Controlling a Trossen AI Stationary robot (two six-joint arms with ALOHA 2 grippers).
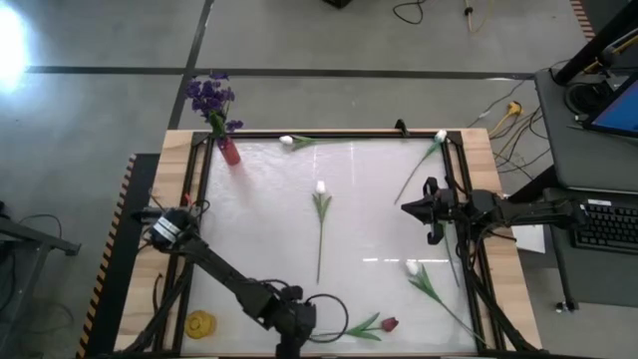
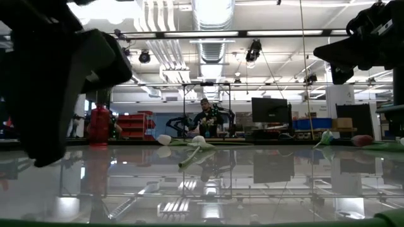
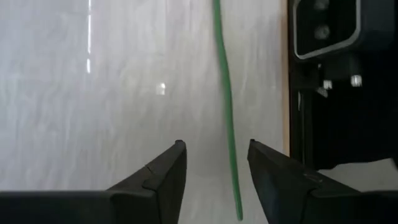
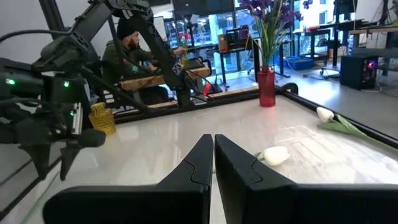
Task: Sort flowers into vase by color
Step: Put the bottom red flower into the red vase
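Observation:
My left gripper [image 1: 299, 324] is at the table's near edge, open and pointing down. In the left wrist view its fingers [image 3: 214, 149] stand on either side of a thin green stem [image 3: 225, 106] near its free end, without touching it. In the high view that stem leads to the dark red tulip [image 1: 389, 324], which lies flat. The purple blossoms [image 1: 211, 98] stand in a red vase [image 1: 228, 152] at the far left corner. Several white tulips [image 1: 321, 186] [image 1: 413, 267] [image 1: 440, 136] [image 1: 287, 141] lie on the table. My right gripper [image 1: 414, 207] hovers at the right, shut [image 4: 213, 140].
A yellow vase [image 1: 200, 324] stands at the near left corner. A black frame [image 1: 329, 135] runs round the white table top. A dark camera housing [image 3: 323, 31] sits close beside my left gripper at the near edge. A person [image 2: 206, 116] sits beyond the far edge.

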